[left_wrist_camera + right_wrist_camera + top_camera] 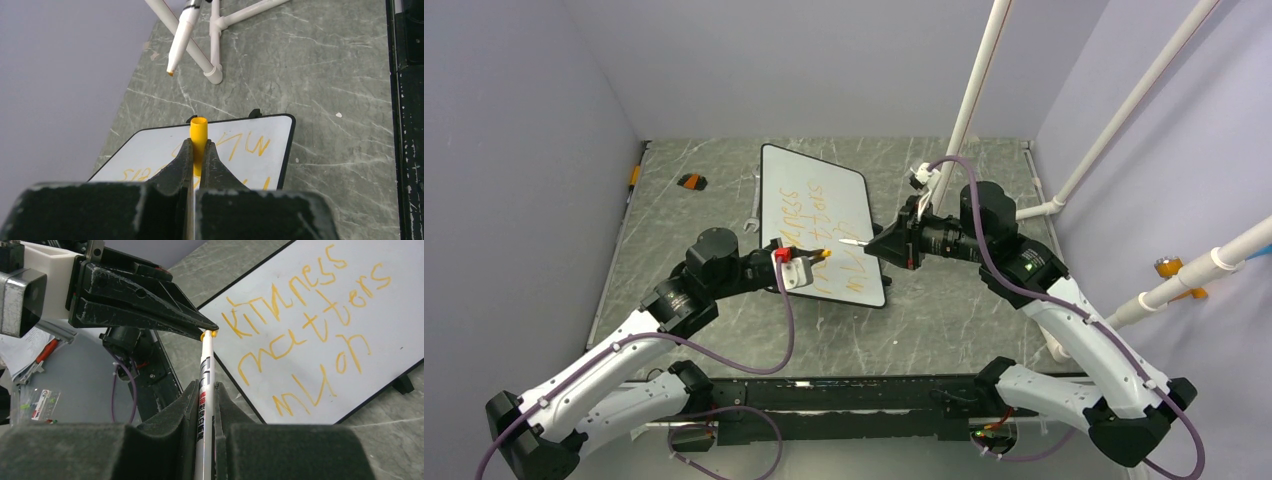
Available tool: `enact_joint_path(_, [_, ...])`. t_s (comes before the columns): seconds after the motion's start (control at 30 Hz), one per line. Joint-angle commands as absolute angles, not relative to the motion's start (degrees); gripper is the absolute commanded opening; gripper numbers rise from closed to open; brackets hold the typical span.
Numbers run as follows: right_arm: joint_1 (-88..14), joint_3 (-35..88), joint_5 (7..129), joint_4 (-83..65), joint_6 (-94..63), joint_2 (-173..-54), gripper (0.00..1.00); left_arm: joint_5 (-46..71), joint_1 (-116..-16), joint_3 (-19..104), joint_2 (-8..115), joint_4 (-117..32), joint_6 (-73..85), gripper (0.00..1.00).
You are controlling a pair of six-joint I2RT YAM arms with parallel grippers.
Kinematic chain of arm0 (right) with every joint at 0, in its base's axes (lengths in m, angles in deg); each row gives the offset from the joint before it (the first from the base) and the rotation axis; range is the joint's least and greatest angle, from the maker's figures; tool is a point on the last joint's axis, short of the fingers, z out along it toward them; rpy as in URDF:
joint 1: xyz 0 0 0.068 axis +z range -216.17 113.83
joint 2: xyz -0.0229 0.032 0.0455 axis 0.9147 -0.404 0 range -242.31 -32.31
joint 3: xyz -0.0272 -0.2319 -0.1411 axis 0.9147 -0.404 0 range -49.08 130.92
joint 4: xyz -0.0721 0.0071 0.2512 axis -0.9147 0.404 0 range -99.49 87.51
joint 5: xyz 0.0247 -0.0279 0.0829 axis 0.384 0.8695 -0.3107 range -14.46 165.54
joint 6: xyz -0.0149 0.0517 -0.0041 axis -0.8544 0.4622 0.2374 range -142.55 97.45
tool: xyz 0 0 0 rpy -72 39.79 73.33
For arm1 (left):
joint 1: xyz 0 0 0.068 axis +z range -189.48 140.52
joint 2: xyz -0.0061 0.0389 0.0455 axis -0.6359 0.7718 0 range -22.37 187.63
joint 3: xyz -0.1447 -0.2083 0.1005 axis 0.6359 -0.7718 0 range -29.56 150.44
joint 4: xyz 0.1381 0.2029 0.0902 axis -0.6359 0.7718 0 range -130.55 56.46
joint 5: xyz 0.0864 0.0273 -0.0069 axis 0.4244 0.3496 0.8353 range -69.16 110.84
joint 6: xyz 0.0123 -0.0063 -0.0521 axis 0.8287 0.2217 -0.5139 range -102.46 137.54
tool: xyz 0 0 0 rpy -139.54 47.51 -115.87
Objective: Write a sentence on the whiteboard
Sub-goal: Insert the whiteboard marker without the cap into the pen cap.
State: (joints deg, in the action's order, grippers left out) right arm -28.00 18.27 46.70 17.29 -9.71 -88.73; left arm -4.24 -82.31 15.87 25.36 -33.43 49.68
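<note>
The whiteboard (pixel 824 190) lies on the table with the orange sentence (pixel 300 335) in three lines on it, reading roughly "kindness matters much". My left gripper (pixel 809 256) is shut on the orange marker cap (pixel 199 127), open end pointing away, above the board's near part (pixel 260 160). My right gripper (pixel 205 387) is shut on the slim white marker (pixel 206 357). Its orange tip (pixel 170 73) points at the cap. In the top view a small gap separates the marker (pixel 854 242) from the cap (pixel 822 254). In the right wrist view the tip lines up with the cap (pixel 207 333).
White PVC pipes (pixel 1124 110) rise at the right and back; their foot shows in the left wrist view (pixel 215 50). A small orange-and-black object (pixel 690 181) and a metal wrench (pixel 752 205) lie left of the board. A black rail (pixel 844 395) runs along the near edge.
</note>
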Motion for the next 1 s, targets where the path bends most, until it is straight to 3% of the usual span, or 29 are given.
enact_joint_path(0.0, [-27.8, 18.0, 44.7, 14.4, -10.6, -89.1, 0.00, -6.5, -82.1, 16.1, 24.6, -34.5, 49.6, 0.00])
enact_joint_path(0.97, [-26.5, 16.6, 44.7, 15.0, -11.1, -90.8, 0.00, -6.5, -82.2, 16.9, 25.9, -33.9, 48.8, 0.00])
